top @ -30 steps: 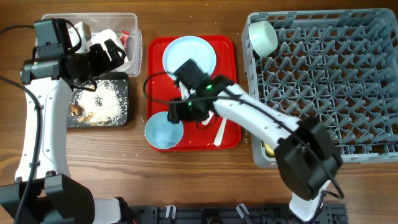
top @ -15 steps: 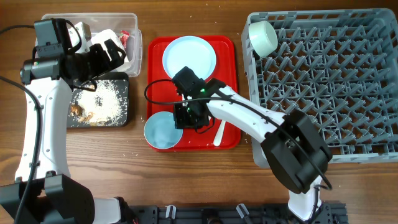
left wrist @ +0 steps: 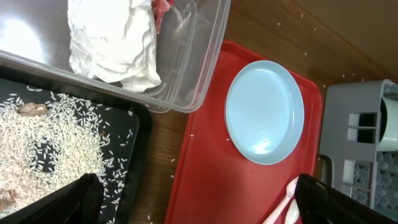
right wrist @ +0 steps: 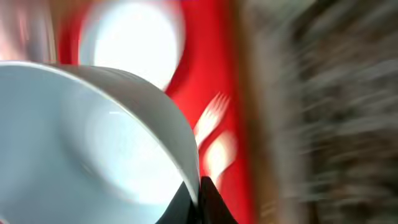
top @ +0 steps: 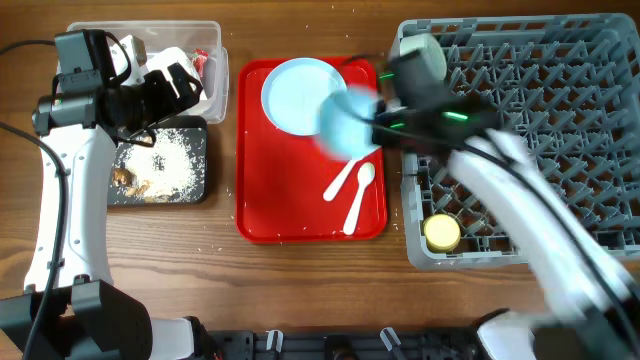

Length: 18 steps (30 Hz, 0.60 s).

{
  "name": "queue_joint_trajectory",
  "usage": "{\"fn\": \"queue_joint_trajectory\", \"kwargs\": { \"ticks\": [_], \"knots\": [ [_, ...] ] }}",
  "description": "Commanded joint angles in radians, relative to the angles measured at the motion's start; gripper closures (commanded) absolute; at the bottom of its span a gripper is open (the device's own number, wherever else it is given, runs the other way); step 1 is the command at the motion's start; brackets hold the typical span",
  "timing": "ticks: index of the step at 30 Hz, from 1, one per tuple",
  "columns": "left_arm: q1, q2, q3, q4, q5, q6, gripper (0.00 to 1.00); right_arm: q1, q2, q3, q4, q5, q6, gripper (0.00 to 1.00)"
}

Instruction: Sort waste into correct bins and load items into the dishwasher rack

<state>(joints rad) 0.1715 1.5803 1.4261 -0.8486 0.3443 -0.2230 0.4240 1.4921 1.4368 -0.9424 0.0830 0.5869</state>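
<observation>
My right gripper [top: 372, 124] is shut on the rim of the light blue bowl [top: 344, 126], which hangs blurred above the red tray's right side, close to the dishwasher rack [top: 520, 140]. In the right wrist view the fingers [right wrist: 198, 200] pinch the bowl wall [right wrist: 93, 143]. On the tray lie the light blue plate [top: 296, 92], a fork [top: 338, 184] and a white spoon [top: 360, 196]. A yellow cup [top: 442, 232] and a pale green bowl [top: 432, 52] sit in the rack. My left gripper [top: 185, 85] hovers open over the bins [left wrist: 202, 210]. The napkin [left wrist: 112, 40] lies in the clear tub [left wrist: 193, 68]; rice covers the black tray [left wrist: 124, 134].
The red tray [top: 290, 200] sits between the bins and the rack. Loose rice grains dot the wooden table [top: 220, 245] near the tray. In the left wrist view the rack's grey corner [left wrist: 348, 106] shows at the right edge.
The right gripper closed on the light blue bowl at the tray's front left, lifted it and swung it fast to the right toward the rack. The left arm has not moved.
</observation>
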Motion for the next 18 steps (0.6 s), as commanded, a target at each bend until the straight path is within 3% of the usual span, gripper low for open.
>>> {"fn": "queue_joint_trajectory", "kwargs": {
  "ticks": [1, 3, 6, 8, 10, 12, 18],
  "knots": [
    [0.005, 0.006, 0.006, 0.002, -0.002, 0.005, 0.00, -0.055, -0.232, 0.016, -0.016, 0.517, -0.070, 0.96],
    [0.005, 0.006, 0.006, 0.002, -0.002, 0.005, 0.00, -0.058, -0.290, 0.016, -0.017, 0.760, -0.110, 0.96],
    [0.005, 0.006, 0.006, 0.002, -0.002, 0.005, 0.00, -0.058, -0.210, 0.014, 0.005, 0.975, -0.261, 0.96],
    [0.005, 0.006, 0.006, 0.002, -0.002, 0.005, 0.00, -0.058, -0.085, 0.014, 0.072, 1.057, -0.451, 0.96],
    [0.005, 0.006, 0.006, 0.002, -0.002, 0.005, 0.00, -0.058, 0.185, 0.014, 0.203, 1.136, -0.766, 0.96],
    [0.005, 0.006, 0.006, 0.002, -0.002, 0.005, 0.00, -0.057, 0.280, 0.014, 0.229, 1.146, -0.828, 0.96],
    [0.005, 0.006, 0.006, 0.002, -0.002, 0.005, 0.00, -0.016, 0.437, 0.014, 0.231, 1.147, -0.822, 0.96]
  ]
}}
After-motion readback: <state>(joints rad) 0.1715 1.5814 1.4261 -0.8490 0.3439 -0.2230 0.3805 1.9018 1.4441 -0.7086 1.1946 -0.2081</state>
